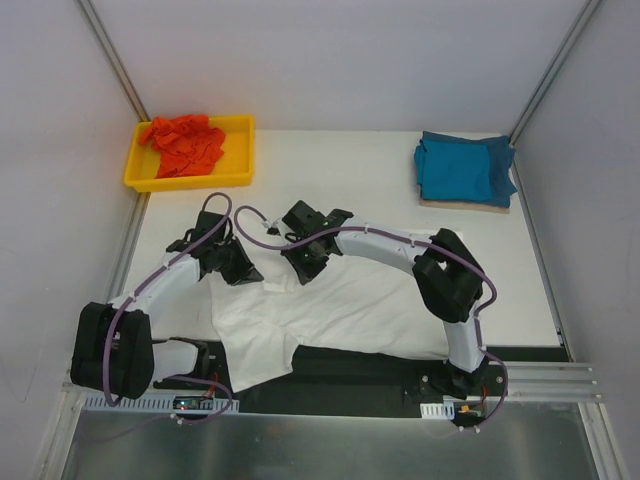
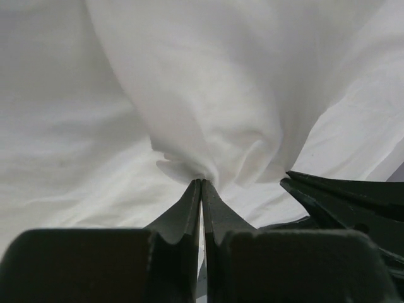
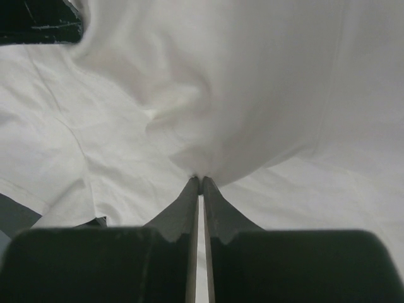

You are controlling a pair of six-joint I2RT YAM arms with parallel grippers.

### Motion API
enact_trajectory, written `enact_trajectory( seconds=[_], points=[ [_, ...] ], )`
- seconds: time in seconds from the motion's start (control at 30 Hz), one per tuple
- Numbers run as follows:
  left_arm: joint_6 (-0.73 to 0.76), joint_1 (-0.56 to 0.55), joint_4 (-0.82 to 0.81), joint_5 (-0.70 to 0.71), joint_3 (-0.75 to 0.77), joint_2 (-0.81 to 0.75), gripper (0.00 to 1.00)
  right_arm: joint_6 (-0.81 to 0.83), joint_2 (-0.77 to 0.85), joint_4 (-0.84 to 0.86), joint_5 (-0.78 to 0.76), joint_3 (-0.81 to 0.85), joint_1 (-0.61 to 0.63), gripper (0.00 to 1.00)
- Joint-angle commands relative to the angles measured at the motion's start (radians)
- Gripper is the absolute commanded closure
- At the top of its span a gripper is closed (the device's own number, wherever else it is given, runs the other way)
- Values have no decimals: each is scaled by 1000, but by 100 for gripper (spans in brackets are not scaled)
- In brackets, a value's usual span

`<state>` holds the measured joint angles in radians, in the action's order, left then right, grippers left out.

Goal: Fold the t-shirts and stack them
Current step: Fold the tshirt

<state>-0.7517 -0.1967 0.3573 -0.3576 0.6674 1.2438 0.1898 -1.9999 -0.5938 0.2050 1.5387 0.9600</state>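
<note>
Beyond the white shirt (image 1: pixel 340 305) the table (image 1: pixel 335 170) lies bare — free passage between the yellow tray (image 1: pixel 243 140), far left of it, and the blue shirt (image 1: pixel 462 168), far right. At its far edge the left gripper (image 2: pixel 201 183) and right gripper (image 3: pixel 200 180) crowd close together.

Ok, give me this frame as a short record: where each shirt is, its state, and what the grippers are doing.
white t-shirt: spread but rumpled, unfolded, middle of the table
teal-blue t-shirt: folded, far right
orange-red t-shirt: crumpled in the yellow tray, far left
left gripper: shut on white t-shirt
right gripper: shut on white t-shirt
</note>
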Motion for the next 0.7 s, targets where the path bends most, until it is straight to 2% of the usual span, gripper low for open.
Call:
enact_trajectory(
  seconds=[0.0,0.1,0.17,0.2,0.23,0.27,0.3,0.33,0.5,0.67],
  points=[
    [-31,-4,106,35,-28,-63,100,25,62,-31,71,-15,3,93],
    [-32,-4,163,51,-35,-87,100,19,72,-32,77,-28,2,87],
    [-25,-4,189,54,-37,-102,88,16,78,-34,73,-35,0,80],
    [-20,-6,210,51,-37,-119,70,11,87,-34,71,-41,2,72],
    [-6,-6,218,43,-38,-129,61,11,93,-37,71,-45,2,56],
    [-2,-6,226,40,-37,-139,55,13,98,-38,73,-48,-1,44],
    [5,-6,236,34,-28,-161,29,8,111,-41,70,-57,-4,16],
    [15,-6,241,34,-22,-173,1,5,122,-43,67,-63,-9,4],
    [46,-6,235,31,82,-195,1,-33,231,-23,37,-120,-56,4],
    [103,-6,149,2,196,-66,1,-117,320,0,-19,-195,-214,4]
  ],
)
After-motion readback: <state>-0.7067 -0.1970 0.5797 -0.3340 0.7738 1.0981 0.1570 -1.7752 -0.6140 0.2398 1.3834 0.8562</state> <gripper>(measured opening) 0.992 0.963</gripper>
